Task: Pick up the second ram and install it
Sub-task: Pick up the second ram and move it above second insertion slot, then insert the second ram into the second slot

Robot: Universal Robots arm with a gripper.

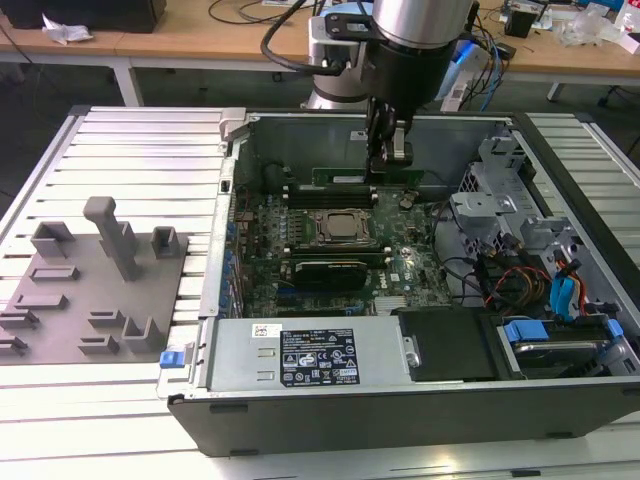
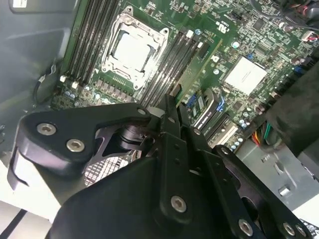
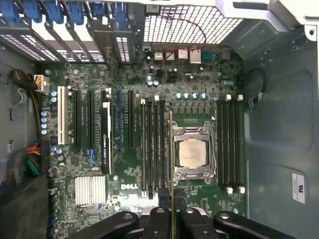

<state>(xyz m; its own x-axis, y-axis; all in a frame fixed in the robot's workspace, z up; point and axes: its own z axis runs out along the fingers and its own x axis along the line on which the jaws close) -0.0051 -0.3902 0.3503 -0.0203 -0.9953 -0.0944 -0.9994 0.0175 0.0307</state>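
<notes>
Work surface: a bench of pale grey slatted metal profile, spanning the exterior view from the left edge, with a further strip at the right edge. Behind it, along the top of the frame, stands a wooden-topped desk on a white leg. The desk carries loose cables and crumpled white material at upper left. The floor between bench and desk is dark. Lighting is even and diffuse; shadows are soft.

Open computer case beside a grey fixture tray.

Pincer seemingly around second ram
</notes>
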